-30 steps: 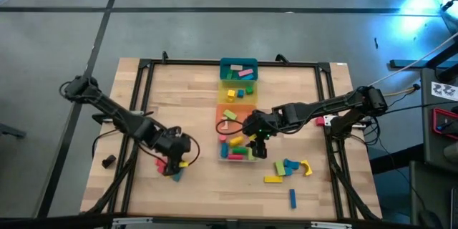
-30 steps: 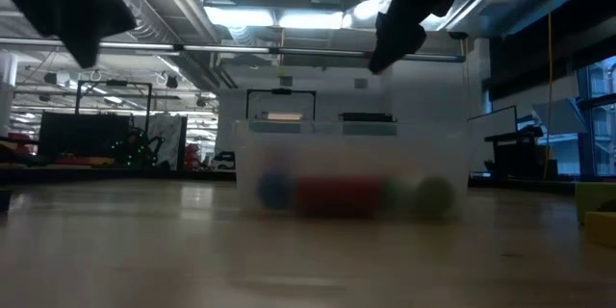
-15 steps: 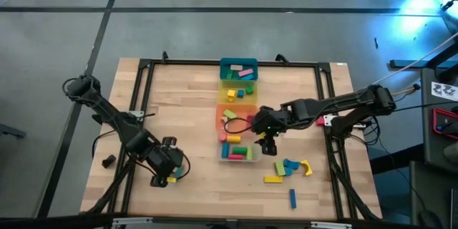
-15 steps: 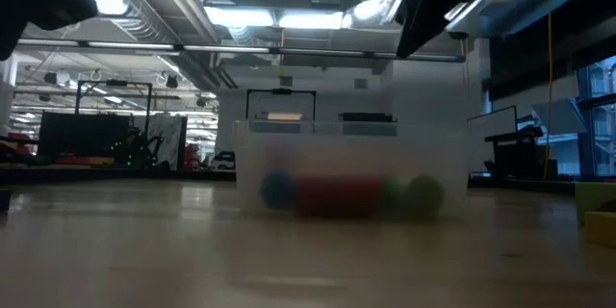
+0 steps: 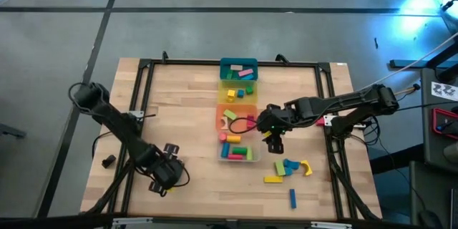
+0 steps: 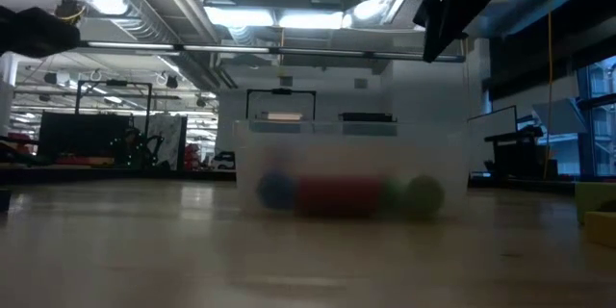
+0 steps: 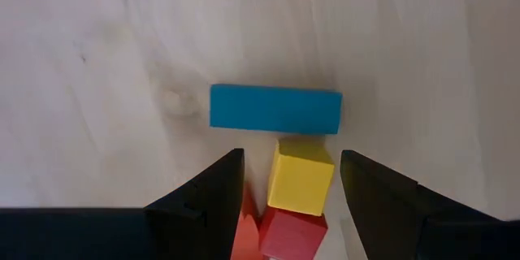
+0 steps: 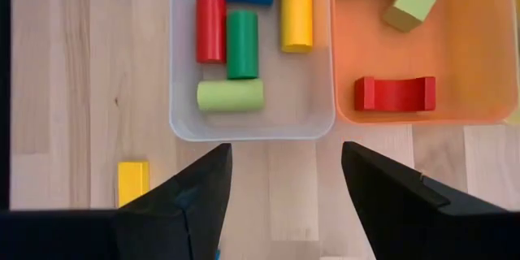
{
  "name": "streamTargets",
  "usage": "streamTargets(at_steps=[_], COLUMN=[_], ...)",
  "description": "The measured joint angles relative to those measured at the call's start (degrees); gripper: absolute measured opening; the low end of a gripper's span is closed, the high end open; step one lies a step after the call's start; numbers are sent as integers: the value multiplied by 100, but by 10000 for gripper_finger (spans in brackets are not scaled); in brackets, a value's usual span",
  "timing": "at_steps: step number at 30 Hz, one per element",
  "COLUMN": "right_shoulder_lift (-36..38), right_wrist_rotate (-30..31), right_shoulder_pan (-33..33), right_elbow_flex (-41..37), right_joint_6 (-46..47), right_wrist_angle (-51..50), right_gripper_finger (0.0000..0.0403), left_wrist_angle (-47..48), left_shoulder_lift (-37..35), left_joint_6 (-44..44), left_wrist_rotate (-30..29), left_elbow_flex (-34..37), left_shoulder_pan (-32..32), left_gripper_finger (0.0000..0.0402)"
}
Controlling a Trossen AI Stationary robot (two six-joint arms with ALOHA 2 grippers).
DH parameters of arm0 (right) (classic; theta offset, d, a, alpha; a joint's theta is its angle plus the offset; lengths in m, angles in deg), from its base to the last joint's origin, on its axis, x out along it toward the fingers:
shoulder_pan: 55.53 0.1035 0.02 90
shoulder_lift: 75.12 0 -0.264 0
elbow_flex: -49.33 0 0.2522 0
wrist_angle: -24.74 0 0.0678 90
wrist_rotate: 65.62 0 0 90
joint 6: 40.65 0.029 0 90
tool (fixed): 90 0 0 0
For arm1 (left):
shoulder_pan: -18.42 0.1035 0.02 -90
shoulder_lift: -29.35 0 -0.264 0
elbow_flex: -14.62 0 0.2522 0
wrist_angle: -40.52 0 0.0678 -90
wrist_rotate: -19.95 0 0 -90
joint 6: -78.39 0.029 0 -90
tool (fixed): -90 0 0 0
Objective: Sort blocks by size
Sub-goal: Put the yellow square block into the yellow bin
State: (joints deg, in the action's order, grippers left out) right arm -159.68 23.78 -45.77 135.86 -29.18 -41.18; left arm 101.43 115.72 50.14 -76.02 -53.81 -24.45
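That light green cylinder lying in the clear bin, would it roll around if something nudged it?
Probably. The light green cylinder lies on its side, so a push across its length would likely roll it. It should not go far: the clear bin wall is close by and the dark green cylinder sits right beside it. It looks rigid, so likely no squashing.

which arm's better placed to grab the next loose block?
Left, probably. The left gripper is open right over a yellow cube, which sits between its fingers beside a blue bar. The right gripper is open and empty near the clear bin.
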Motion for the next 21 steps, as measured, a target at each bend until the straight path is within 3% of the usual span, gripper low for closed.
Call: streamTargets(at_steps=[21], right_shoulder_lift=[0], right_wrist_rotate=[2], right_shoulder_pan=[2], right_elbow_flex=[0], right_joint_6=[-3], right_wrist_angle=[-46], right_gripper_finger=[232], left_wrist_angle=[30], left_shoulder_lift=[770], left_joint_6=[87], left_wrist_rotate=[68], left_elbow_flex=[0], left_shoulder_pan=[-280], left_gripper_finger=[191])
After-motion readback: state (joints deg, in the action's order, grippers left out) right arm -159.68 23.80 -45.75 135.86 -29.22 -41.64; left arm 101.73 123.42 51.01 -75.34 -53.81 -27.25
